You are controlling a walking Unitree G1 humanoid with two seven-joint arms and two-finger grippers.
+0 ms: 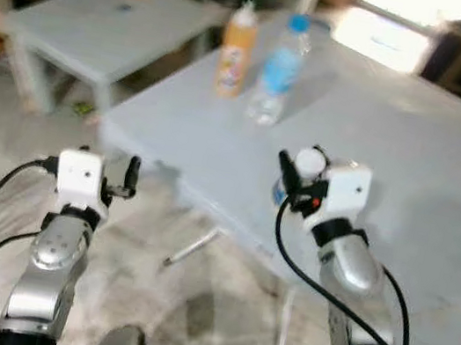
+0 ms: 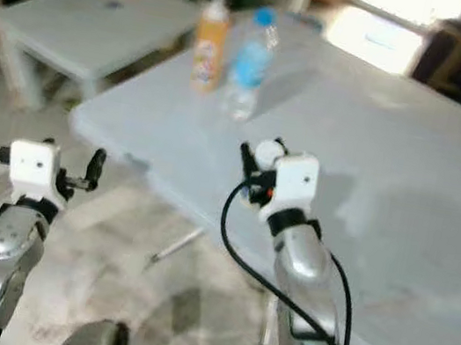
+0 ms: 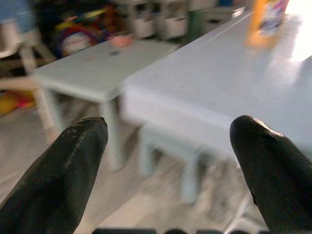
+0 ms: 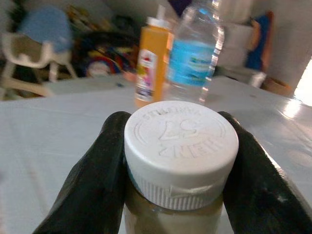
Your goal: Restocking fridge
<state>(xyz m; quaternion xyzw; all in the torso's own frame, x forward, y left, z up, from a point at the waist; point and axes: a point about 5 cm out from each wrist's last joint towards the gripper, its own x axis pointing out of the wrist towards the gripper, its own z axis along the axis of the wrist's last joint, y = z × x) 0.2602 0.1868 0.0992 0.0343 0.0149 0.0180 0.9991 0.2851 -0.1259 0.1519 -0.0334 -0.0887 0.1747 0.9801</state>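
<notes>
Over the near part of the pale grey folding table (image 1: 414, 142), right gripper (image 4: 178, 161) clamps a white-capped glass jar of tan sauce (image 4: 181, 148), with an orange squeeze bottle (image 1: 236, 51) and a clear blue-labelled water bottle (image 1: 278, 69) standing farther back, while left gripper (image 3: 170, 170) hangs spread and empty off the table's edge.

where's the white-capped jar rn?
The white-capped jar is clamped in the right gripper above the grey table's near edge, short of the orange bottle and water bottle.
</notes>
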